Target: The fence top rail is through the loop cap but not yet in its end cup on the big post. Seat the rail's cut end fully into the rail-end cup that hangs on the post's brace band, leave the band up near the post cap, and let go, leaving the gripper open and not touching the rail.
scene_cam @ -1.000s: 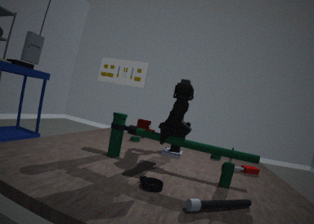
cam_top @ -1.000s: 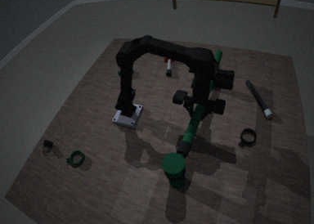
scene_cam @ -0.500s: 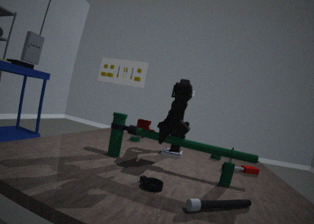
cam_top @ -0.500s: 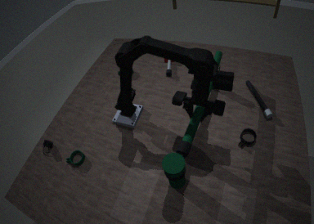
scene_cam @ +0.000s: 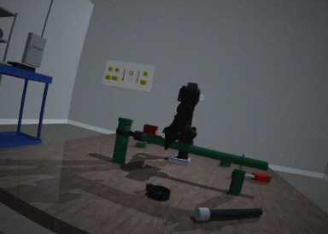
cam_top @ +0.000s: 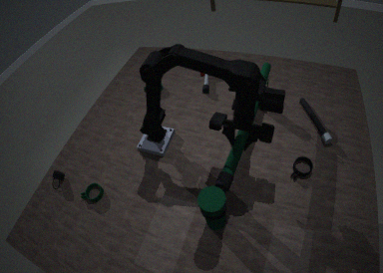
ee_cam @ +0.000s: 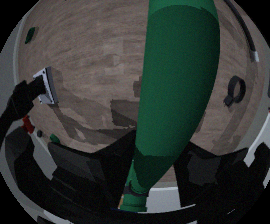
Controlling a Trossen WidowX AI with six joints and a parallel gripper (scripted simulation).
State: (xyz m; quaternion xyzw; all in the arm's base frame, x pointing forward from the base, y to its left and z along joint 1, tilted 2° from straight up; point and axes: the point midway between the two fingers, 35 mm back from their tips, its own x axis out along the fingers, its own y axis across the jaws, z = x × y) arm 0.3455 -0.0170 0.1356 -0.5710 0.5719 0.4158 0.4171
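Observation:
The green rail (cam_top: 233, 157) (scene_cam: 213, 154) (ee_cam: 178, 75) slopes slightly down from the big post toward the short post (scene_cam: 237, 183), where a thin loop shows beside it. My gripper (cam_top: 242, 132) (ee_cam: 153, 135) is shut on the rail, nearer its cup end. The black rail-end cup (cam_top: 224, 179) (scene_cam: 137, 136) hangs on the brace band (scene_cam: 124, 132), high on the big green post (cam_top: 211, 200) (scene_cam: 120, 148) (ee_cam: 134, 201), just under its cap. The rail's end meets the cup's mouth roughly in line. How deep it sits inside cannot be told.
A black ring clamp (cam_top: 302, 166) (scene_cam: 158, 192) (ee_cam: 236, 90) and a dark-handled mallet (cam_top: 315, 120) (scene_cam: 228, 213) lie on the outer side of the rail. The arm's base (cam_top: 156, 145) stands on the other side. A green ring clamp (cam_top: 93, 192) lies farther off.

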